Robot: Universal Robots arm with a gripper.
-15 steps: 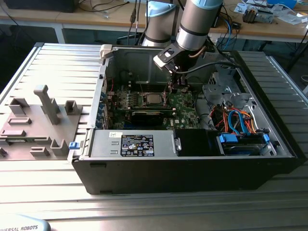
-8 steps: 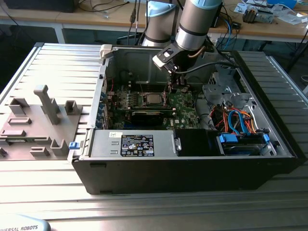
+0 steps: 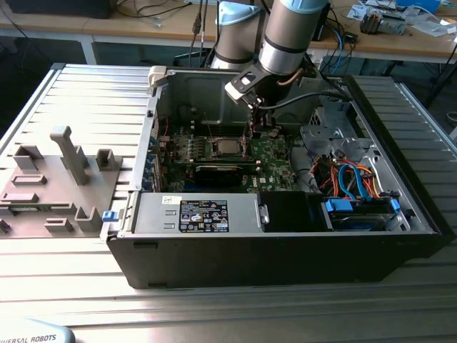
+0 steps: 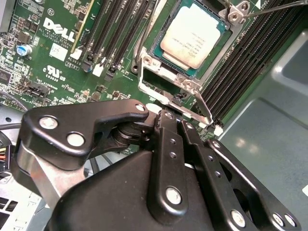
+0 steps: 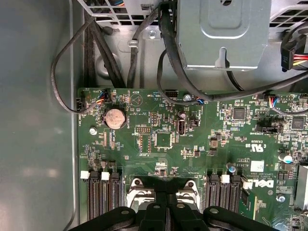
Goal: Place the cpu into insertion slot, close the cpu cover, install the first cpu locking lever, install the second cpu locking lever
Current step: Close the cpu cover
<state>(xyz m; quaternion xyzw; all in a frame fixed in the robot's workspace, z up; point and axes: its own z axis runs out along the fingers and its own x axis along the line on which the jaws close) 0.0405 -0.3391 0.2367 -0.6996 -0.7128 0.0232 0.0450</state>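
The cpu [image 4: 192, 36], a flat silver-grey square, lies in the insertion slot [image 4: 158, 52] on the green board; in the exterior view the cpu [image 3: 227, 148] sits mid-board inside the open case. The cpu cover [image 4: 166, 74], a silvery frame, stands open on my gripper's side of the chip. One thin wire locking lever [image 4: 149, 91] runs along the socket's side, away from my gripper [image 4: 166, 118], whose black fingers are shut together with nothing seen between them. A second wire lever [image 4: 274, 8] stretches past the far corner. My gripper [image 3: 255, 128] hangs just beside the socket. In the first wrist view the gripper [image 5: 166, 214] covers the socket's middle.
Black memory slots [image 4: 115, 29] flank the socket on both sides. A grey drive cage [image 5: 221, 33] and black cables [image 5: 96, 53] lie beyond the board. The power supply [image 3: 200, 214] fills the case front. A grey fixture plate [image 3: 50, 179] lies at the exterior view's left.
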